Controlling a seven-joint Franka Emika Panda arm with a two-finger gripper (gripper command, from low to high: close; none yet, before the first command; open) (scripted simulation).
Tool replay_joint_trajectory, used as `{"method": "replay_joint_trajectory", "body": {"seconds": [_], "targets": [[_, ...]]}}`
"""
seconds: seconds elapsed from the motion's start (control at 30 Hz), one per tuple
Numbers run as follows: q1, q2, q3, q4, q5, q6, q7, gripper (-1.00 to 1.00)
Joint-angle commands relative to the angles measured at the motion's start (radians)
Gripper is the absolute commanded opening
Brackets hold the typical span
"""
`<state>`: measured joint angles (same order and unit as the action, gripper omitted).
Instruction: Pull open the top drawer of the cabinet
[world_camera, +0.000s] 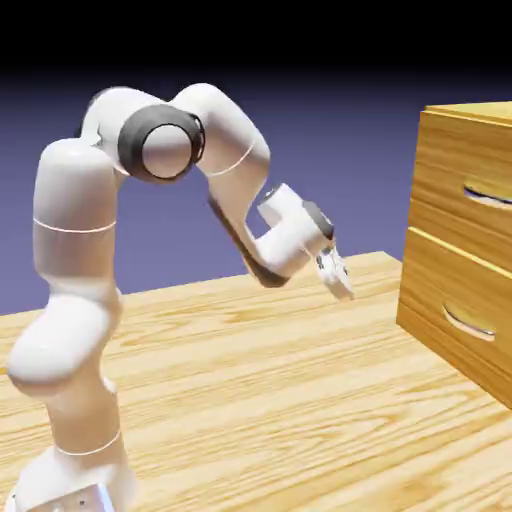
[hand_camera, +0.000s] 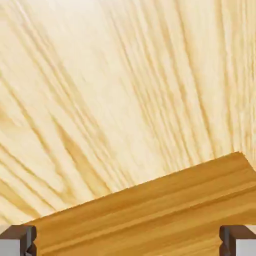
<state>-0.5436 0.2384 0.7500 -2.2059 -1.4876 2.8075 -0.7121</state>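
Hand (world_camera: 340, 277) spread, empty, angled down over the counter (world_camera: 250, 360), well short of the cabinet (world_camera: 450, 290) at 3 o'clock. Top drawer (world_camera: 470, 190) looks closed; handle (world_camera: 488, 194) sits above hand height, so a climb is probably needed.

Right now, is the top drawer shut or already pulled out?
Shut, as far as the exterior view shows: the top drawer front sits about level with the lower drawer. The end effector is apart from its handle.

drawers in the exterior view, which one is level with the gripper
The lower drawer: the gripper hangs about level with its front, well left of it. The top drawer sits higher, above the gripper's height.
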Motion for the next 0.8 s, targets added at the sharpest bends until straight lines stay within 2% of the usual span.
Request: {"method": "replay_joint_trajectory", "body": {"seconds": [0.0,0.77], "targets": [[-0.016,0.024,0.022,0.018,-0.044,-0.007,-0.043,1.0],[-0.39,0.567,0.526,0.424,-1.044,-0.161,-1.02,1.0]]}}
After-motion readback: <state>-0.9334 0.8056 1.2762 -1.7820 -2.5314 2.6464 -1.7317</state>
